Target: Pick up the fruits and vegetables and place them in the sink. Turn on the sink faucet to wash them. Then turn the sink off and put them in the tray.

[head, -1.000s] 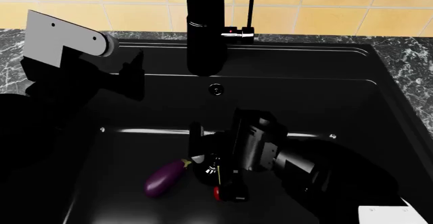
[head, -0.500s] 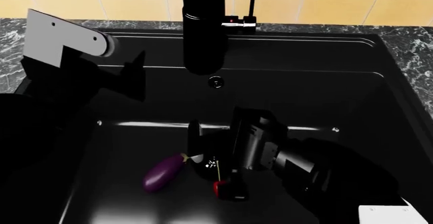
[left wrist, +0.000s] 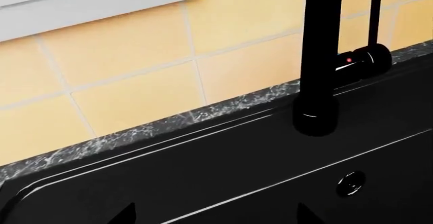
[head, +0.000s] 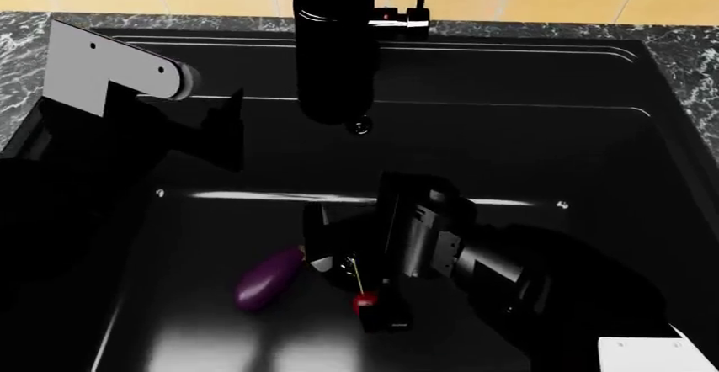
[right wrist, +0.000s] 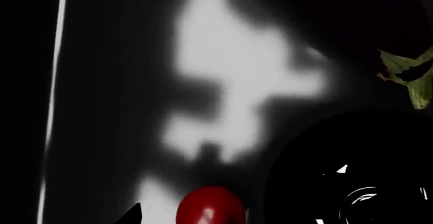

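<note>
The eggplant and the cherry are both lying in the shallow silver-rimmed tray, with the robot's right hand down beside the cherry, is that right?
Not the tray. The head view shows the eggplant and the cherry lying on the floor of the deep black sink, below the faucet. The right hand is indeed down beside the cherry.

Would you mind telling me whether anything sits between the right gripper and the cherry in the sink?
Nothing visible does. The right gripper hangs low in the sink, with the cherry right at its fingertips. The eggplant lies off to one side, and the drain is beyond the cherry.
</note>
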### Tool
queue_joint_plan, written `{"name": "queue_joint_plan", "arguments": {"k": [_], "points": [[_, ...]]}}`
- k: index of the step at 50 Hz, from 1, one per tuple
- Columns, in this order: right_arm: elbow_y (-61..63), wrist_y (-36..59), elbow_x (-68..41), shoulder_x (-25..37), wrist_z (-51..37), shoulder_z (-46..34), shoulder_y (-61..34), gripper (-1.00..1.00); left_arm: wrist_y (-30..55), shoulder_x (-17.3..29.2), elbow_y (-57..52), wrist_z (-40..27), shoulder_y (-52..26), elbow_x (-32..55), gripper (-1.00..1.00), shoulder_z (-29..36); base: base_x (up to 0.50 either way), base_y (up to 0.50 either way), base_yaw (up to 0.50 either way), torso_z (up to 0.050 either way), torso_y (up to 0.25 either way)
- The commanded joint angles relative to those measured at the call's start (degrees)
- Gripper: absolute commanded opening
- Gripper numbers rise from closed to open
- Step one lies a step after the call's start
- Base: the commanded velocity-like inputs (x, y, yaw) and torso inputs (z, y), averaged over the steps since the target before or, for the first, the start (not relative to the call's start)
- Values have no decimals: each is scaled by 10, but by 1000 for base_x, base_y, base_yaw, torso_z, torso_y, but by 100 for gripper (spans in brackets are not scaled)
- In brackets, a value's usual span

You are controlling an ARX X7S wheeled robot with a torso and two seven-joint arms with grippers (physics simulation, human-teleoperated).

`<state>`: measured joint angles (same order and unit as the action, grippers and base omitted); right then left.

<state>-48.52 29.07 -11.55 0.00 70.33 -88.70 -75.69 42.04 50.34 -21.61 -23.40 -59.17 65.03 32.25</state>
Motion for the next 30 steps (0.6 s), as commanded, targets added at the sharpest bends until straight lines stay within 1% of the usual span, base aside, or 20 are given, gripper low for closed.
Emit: {"name": "queue_joint_plan", "arguments": {"k": [1, 5, 10, 20, 21, 30], "points": [[2, 1, 15, 0, 33, -6, 24, 100, -1, 0, 0, 0, 1, 3, 100, -2, 0, 0, 0, 0, 0], [4, 1, 19, 0, 29, -7, 27, 100, -1, -2, 3, 0, 1, 3, 100, -2, 0, 0, 0, 0, 0], [8, -15, 53, 0, 68, -10, 36, 100, 0, -1, 3, -1, -1, 6, 100, -4, 0, 0, 0, 0, 0], [10, -22, 86, 0, 84, -12, 46, 100, 2, -1, 1, -4, -2, 10, 100, -5, 0, 0, 0, 0, -3], [11, -23, 92, 0, 89, -13, 47, -100, 3, 0, 1, -4, -2, 10, 100, -6, 0, 0, 0, 0, 0], [1, -22, 113, 0, 105, -13, 48, -100, 5, 1, -1, -7, -5, 15, 100, -8, 0, 0, 0, 0, -2]]}}
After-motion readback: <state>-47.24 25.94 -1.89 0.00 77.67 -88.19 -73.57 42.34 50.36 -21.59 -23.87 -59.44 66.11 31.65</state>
